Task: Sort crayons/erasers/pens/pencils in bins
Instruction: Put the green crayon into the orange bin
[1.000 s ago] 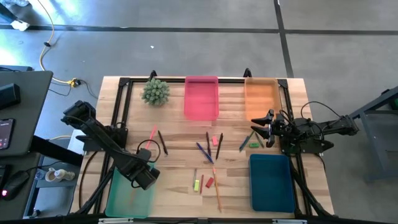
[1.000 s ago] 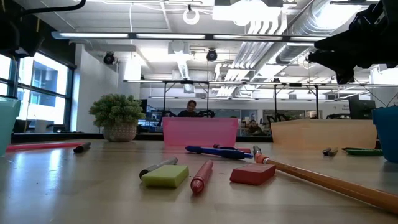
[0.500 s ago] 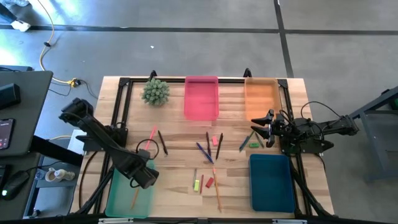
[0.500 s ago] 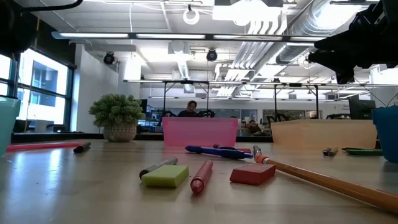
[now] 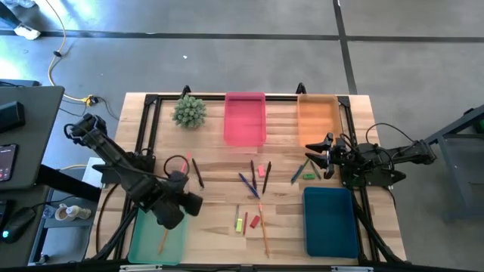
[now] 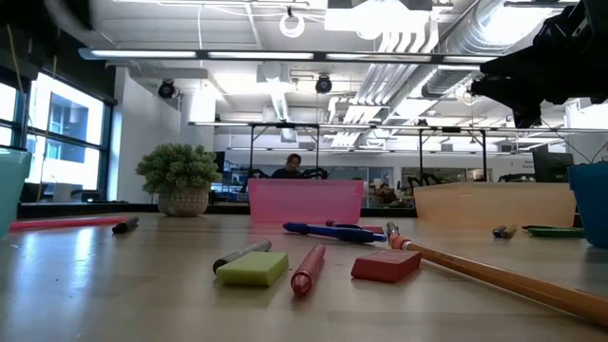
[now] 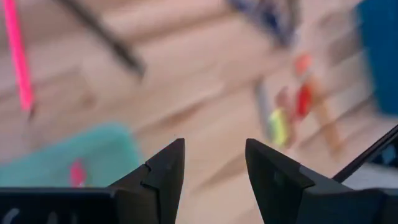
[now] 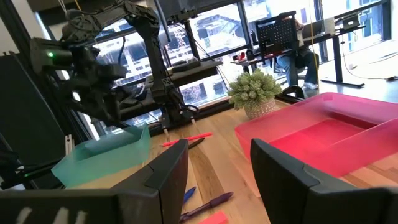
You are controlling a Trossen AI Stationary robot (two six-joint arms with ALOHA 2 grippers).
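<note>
Four bins on my table: pale green bin (image 5: 155, 238) at the near left, pink bin (image 5: 245, 119) at the far middle, orange bin (image 5: 318, 119) at the far right, dark blue bin (image 5: 330, 221) at the near right.

Left gripper (image 5: 185, 202): I have it above the table just beside the far right corner of the green bin, fingers (image 7: 163, 174) apart, nothing between them.

Right gripper (image 5: 321, 155): parked at the right edge between the orange and blue bins, its fingers (image 8: 168, 165) spread and empty.

Pencils: one orange pencil (image 5: 162, 240) lies inside the green bin; a pink pencil (image 5: 185, 161) lies on the wood beyond the left gripper, next to a dark pen (image 5: 197, 173); a long orange pencil (image 5: 264, 233) lies in the middle near the front edge.

Pens: a crossed cluster of blue and purple pens (image 5: 249, 183) at the centre, a black one (image 5: 267, 176) just beside it, another (image 5: 296, 172) nearer the right gripper.

Erasers: yellow-green eraser (image 5: 239, 224) and red eraser (image 5: 255, 221) side by side near the front; a pink eraser (image 5: 261, 171) near the centre; a green eraser (image 5: 308, 176) close to the right gripper.

Other: potted plant (image 5: 189, 111) at the far left of the table.
</note>
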